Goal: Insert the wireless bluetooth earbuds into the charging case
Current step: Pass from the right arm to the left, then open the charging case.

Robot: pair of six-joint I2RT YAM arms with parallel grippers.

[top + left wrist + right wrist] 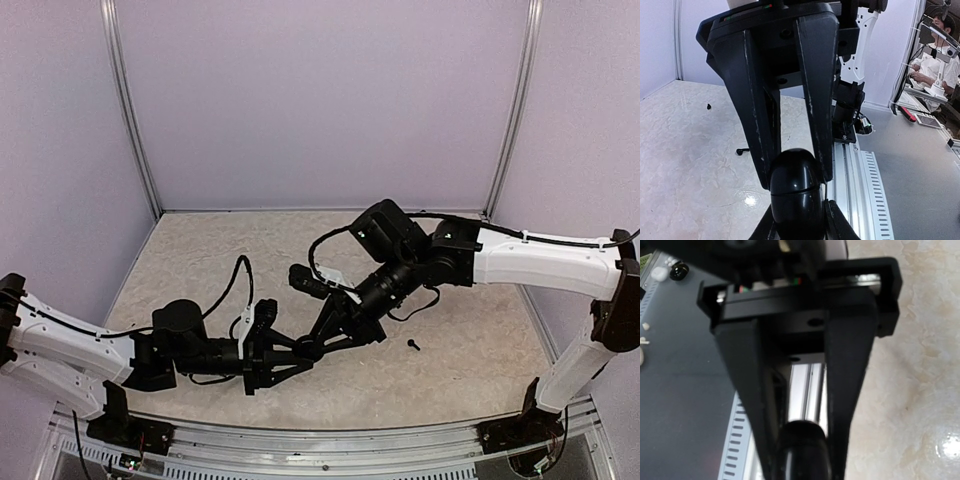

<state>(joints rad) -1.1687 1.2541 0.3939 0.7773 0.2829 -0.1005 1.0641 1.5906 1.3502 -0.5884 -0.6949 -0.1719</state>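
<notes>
1. Fingers (757, 110) of the left gripper (796, 179) are squeezed onto the charging case (795, 167). One tip sits flat against each side of its upper rounded half, with no gap to speak of.
2. The right gripper (801, 455) has the same case from the other end. In its own wrist view the black rounded body sits wedged between both fingers, clamped tight. In the left wrist view those fingers poke in at the bottom edge, on either side of the case's lower half.
3. So the case is pinched between the two grippers over the table (480, 300), right where the arms meet, roughly mid-table and toward the front.
4. The case is glossy black with a line running across between its upper and lower halves. Honestly can't tell if the lid is cracked open or fully closed.
5. Both buds are outside the case, lying on the marbled tabletop. In the left wrist view an earbud (742, 150) with its stem showing lies left of the fingers. A second earbud (708, 106) sits further back, well apart from the first.
6. From above only one bud shows in the open, near the grippers on their right. Not sure which of the two it is.
7. A metal rail (855, 170) runs along the table's near edge, just right of the case in the left wrist view. Beyond it there's a grey surface, with a person in white (932, 60) seated in the background.
</notes>
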